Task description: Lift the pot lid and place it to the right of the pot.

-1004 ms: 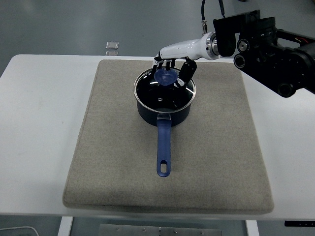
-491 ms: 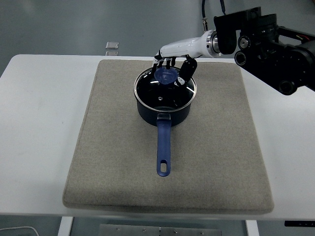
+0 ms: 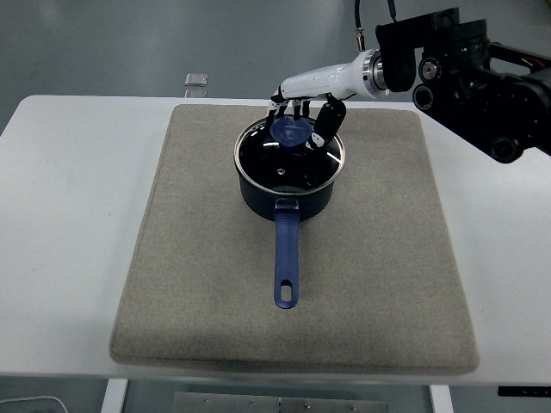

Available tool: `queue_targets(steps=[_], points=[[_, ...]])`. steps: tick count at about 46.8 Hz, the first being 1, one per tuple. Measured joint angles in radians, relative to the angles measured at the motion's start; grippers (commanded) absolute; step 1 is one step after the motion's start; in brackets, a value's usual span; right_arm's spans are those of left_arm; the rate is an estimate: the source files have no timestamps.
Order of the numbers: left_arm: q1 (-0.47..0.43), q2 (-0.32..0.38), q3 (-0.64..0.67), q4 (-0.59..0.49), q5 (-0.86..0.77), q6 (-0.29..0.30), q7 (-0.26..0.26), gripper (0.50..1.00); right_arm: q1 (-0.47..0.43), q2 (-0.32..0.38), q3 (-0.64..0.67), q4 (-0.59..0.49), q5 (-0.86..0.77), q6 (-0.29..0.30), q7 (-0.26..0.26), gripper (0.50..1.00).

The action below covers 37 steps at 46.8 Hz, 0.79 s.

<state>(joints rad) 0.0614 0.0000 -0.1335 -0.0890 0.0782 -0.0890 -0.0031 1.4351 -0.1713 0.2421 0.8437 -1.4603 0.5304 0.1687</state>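
Head view: robot hand risen slightly, lid unmoved.

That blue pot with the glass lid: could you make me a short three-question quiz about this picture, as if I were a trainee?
1. True or false: the glass lid sits on the blue pot.
2. The right hand is at: A) the pot handle; B) the lid's blue knob; C) the bare grey mat.
3. Fill in: the pot handle points toward the table's ____ edge.

Key: 1 true. 2 B, its fingers curled around the knob. 3 near.
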Motion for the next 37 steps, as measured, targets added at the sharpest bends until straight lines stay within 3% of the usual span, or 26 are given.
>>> queue_targets(steps=[18, 37], points=[[0.0, 0.0, 0.0, 0.0, 0.0, 0.0, 0.0, 1.0, 0.026, -0.017, 0.006, -0.003, 0.01, 0.015, 0.0, 0.629], [0.0, 0.0, 0.0, 0.0, 0.0, 0.0, 0.0, 1.0, 0.028, -0.105, 0.053, -0.005, 0.011, 0.039, 0.0, 0.629]])
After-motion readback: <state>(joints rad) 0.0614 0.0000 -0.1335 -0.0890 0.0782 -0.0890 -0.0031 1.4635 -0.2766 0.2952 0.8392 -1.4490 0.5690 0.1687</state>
